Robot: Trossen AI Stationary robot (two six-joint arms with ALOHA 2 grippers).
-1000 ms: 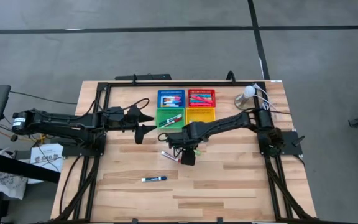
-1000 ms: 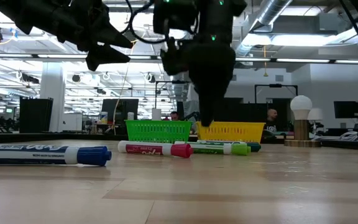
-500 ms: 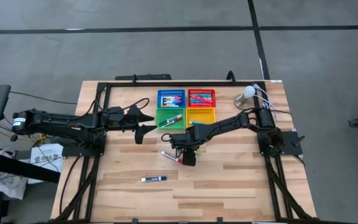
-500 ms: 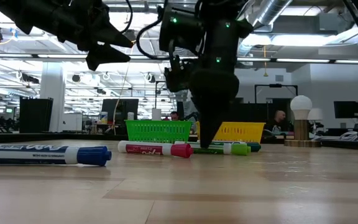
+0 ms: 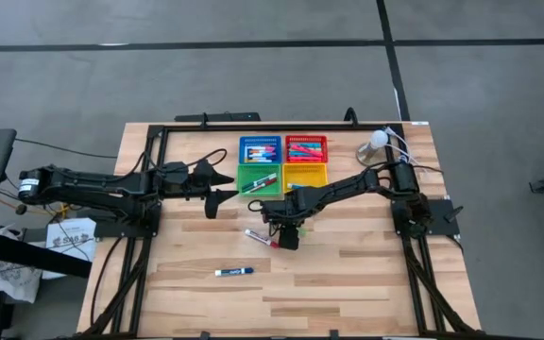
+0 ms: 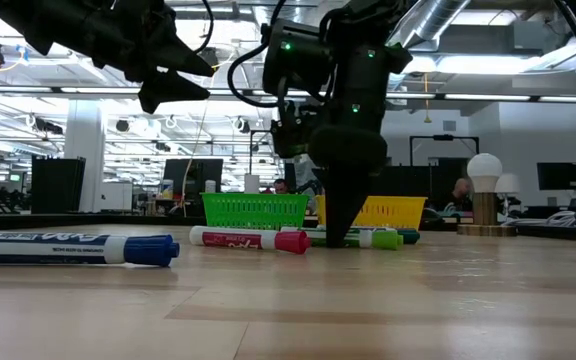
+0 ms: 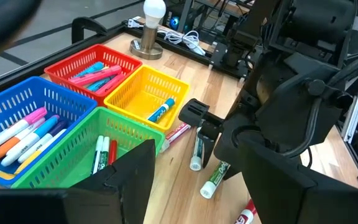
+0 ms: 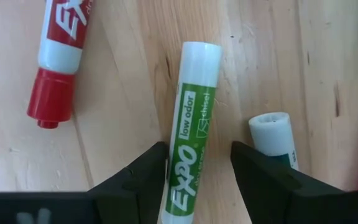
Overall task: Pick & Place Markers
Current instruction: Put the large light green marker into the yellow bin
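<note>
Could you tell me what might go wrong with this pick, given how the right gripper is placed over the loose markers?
1. The right gripper straddles the green marker with its fingers not yet touching it; it sits off-centre, nearer one finger, so closing could roll or skew it.
2. A second marker lies just outside the other finger, which might nudge it or catch it.
3. The red marker lies close by and could be knocked when lifting.

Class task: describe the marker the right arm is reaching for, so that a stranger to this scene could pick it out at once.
Find the four coloured baskets; the yellow basket is one. Just in front of it the right gripper stands with open jaws astride a white marker. Its green EXPO label sets it apart from the red-capped marker beside it.
</note>
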